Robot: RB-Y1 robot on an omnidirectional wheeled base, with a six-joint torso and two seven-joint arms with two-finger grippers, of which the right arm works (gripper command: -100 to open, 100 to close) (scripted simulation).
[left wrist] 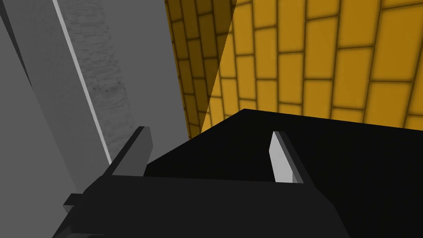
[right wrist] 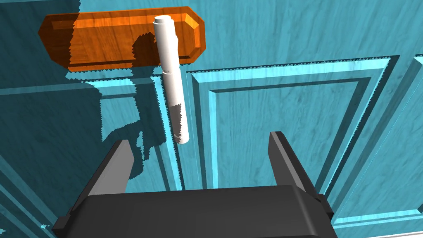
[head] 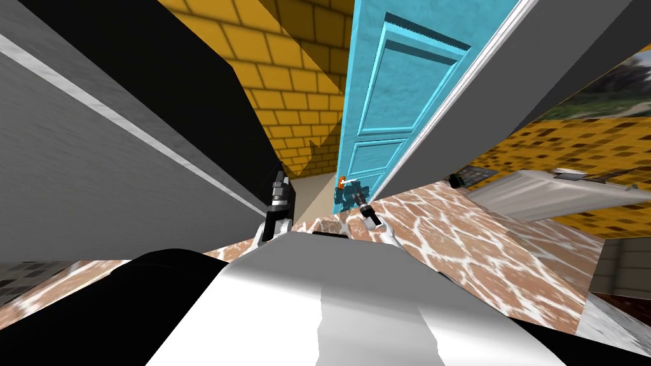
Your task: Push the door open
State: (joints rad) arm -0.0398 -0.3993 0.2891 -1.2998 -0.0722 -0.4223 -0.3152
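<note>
Right end effector (right wrist: 199,138) hovering open at teal door (right wrist: 289,115), white handle (right wrist: 171,82) pointing toward it, left end effector (left wrist: 210,132) standing open.

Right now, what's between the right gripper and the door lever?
Nothing. In the right wrist view, the open right gripper faces the white lever, with only the blue door behind.

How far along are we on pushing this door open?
Done: the right gripper is at the blue door, fingers open, its tips near the end of the white lever handle. The door already looks ajar: yellow brick wall shows past its handle edge. In hand: contact, not visibly made yet. Remaining: pushing it wide. The left gripper is open by the grey wall.
</note>
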